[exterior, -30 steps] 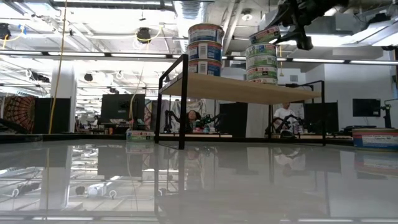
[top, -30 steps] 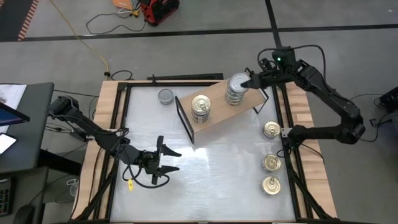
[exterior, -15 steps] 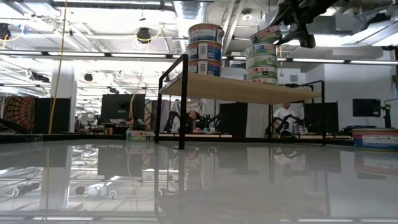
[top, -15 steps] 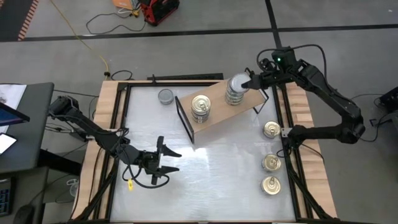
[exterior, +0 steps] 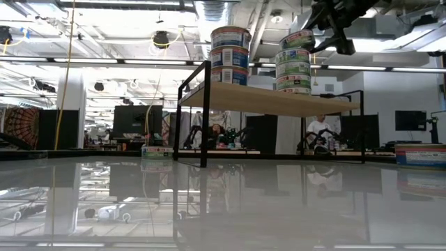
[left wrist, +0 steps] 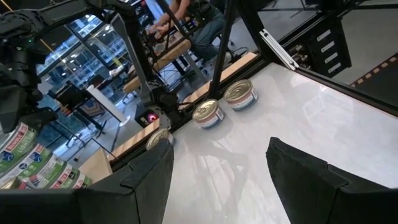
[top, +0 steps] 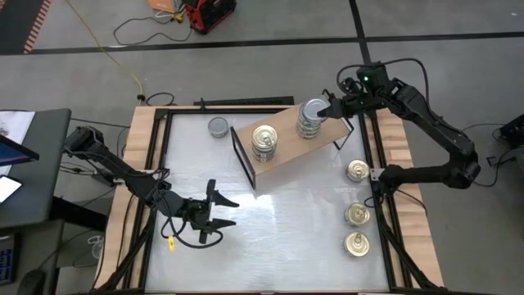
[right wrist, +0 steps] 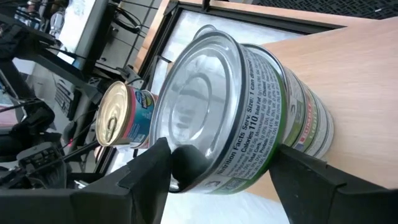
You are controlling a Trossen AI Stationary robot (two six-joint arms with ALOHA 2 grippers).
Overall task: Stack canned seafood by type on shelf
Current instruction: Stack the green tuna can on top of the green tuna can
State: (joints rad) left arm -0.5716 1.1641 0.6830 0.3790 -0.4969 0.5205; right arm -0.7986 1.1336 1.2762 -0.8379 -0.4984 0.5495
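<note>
On the tan shelf (top: 286,143) stand two stacks of tins: a blue-labelled one with a gold lid (top: 264,141) (exterior: 230,54) and a green-labelled one (exterior: 293,70) (right wrist: 305,118). My right gripper (top: 327,107) (exterior: 326,29) (right wrist: 221,171) is over the shelf's right end, shut on a grey-topped tin (top: 312,109) (exterior: 297,39) above the green stack. My left gripper (top: 219,211) (left wrist: 217,180) hangs open over the table's near left part, touching nothing. My right gripper has one finger over the top tin's flat grey face, the other at its far rim. The fingers slant down from the table's right side. The tin sits tilted over the green stack, its flat grey face toward the wrist camera; whether its low edge rests on the stack I cannot tell.
Three gold-lidded tins (top: 357,170) (top: 357,215) (top: 357,243) stand along the table's right edge, also the tins (left wrist: 240,95) (left wrist: 208,113) (left wrist: 160,138). A grey-topped tin (top: 219,126) stands at the far left beside the shelf's black frame (top: 243,160). Wooden rails border the table.
</note>
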